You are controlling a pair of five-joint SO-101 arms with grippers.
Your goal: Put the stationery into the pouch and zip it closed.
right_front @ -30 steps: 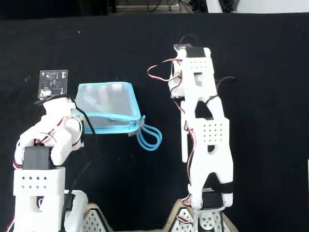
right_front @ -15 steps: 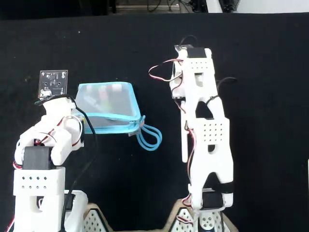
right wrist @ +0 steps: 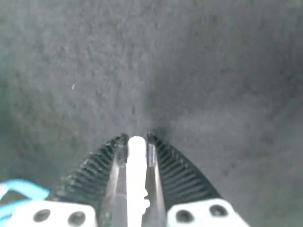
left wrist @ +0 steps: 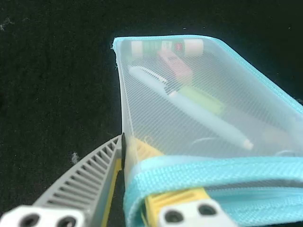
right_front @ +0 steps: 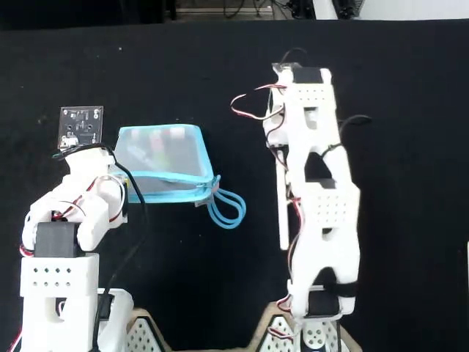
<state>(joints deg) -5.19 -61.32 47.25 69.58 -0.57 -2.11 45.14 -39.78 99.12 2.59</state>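
Note:
A see-through pouch (right_front: 163, 163) with blue trim lies on the black table, holding several pens and markers (left wrist: 189, 101). My left gripper (left wrist: 124, 150) is shut on the pouch's near corner by the zip band (left wrist: 213, 170), one finger inside and one outside. In the high view that grip sits at the pouch's left front corner (right_front: 126, 188). My right gripper (right wrist: 136, 138) is shut on a thin white pen (right wrist: 136, 163) above bare cloth. The same white pen (right_front: 283, 213) shows as a slim rod along the right arm (right_front: 322, 205), to the right of the pouch.
The pouch's blue loop strap (right_front: 227, 208) lies on the table between pouch and right arm, and its edge appears in the right wrist view (right wrist: 21, 191). A small circuit board (right_front: 80, 126) stands above the left arm. Black cloth covers the table (right_front: 403, 110).
The right arm has shifted a little to the right with the white pen, which now stands out as a thin rod beside it. The left arm and the pouch have not moved.

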